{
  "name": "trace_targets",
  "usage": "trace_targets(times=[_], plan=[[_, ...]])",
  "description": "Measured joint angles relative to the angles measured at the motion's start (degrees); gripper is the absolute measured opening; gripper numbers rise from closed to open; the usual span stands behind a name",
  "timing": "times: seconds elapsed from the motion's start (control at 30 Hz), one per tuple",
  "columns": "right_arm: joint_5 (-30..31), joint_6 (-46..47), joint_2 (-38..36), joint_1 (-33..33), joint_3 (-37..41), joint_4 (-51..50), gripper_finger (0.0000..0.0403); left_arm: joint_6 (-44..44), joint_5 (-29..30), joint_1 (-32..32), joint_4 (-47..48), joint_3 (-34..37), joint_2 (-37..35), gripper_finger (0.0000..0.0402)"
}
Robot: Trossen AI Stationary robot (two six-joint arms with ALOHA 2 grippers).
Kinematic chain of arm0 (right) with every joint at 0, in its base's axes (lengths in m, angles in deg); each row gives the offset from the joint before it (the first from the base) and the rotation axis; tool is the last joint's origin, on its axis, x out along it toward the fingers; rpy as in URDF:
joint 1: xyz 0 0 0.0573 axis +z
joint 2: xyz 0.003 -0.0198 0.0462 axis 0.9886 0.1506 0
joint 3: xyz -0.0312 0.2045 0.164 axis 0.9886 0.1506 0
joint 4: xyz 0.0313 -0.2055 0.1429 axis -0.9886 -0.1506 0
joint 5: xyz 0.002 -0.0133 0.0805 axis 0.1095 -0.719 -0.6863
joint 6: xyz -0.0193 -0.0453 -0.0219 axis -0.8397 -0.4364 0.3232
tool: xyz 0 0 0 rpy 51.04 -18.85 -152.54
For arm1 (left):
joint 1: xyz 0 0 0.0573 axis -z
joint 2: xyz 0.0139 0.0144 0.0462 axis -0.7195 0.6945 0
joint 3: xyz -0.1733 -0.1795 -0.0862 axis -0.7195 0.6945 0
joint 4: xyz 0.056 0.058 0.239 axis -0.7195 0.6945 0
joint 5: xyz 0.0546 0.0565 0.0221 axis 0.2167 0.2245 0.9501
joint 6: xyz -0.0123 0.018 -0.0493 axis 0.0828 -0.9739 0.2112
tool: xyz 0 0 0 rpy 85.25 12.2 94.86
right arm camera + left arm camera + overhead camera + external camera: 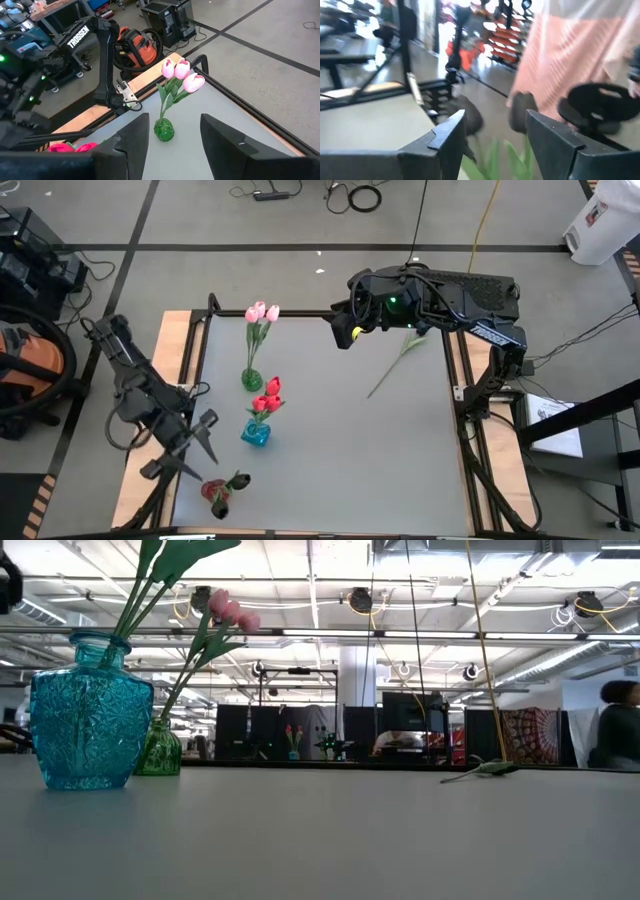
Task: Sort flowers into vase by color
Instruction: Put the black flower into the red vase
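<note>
Three small vases stand at the table's left. The green vase holds pink tulips, and the right wrist view also shows the vase. The blue vase holds red tulips. The red vase holds two dark flowers. A loose flower lies flat on the table's right half; its far end runs under the right arm. My left gripper is open beside the red vase, with blurred green leaves between its fingers. My right gripper is open and empty above the far edge.
The middle and near right of the table top are bare. A black frame rail runs along the far edge. Wooden side boards flank the table. In the low view the blue vase stands nearest, with the loose flower far off.
</note>
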Motion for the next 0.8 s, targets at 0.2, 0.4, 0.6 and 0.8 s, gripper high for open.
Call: trace_targets(times=[0.2, 0.4, 0.6, 0.8], plan=[[0.00, 0.01, 0.00, -0.01, 0.00, 0.00, 0.0169, -1.60, 6.43, 0.00, -0.21, 0.00, -5.22, 0.0208], [0.00, 0.00, 0.00, 0.00, 0.00, 0.00, 0.0169, -8.81, 10.44, 0.00, -0.34, -0.02, -9.74, 0.0208], [0.00, -0.01, 0.00, -0.01, 0.00, -0.02, 0.0169, -11.01, 11.99, 0.00, -0.07, -0.07, -13.94, 0.0208], [0.00, 0.01, 0.00, 0.00, 0.00, 0.00, 0.0169, -18.38, 25.77, 0.00, 3.16, -2.19, -18.78, 0.0208]])
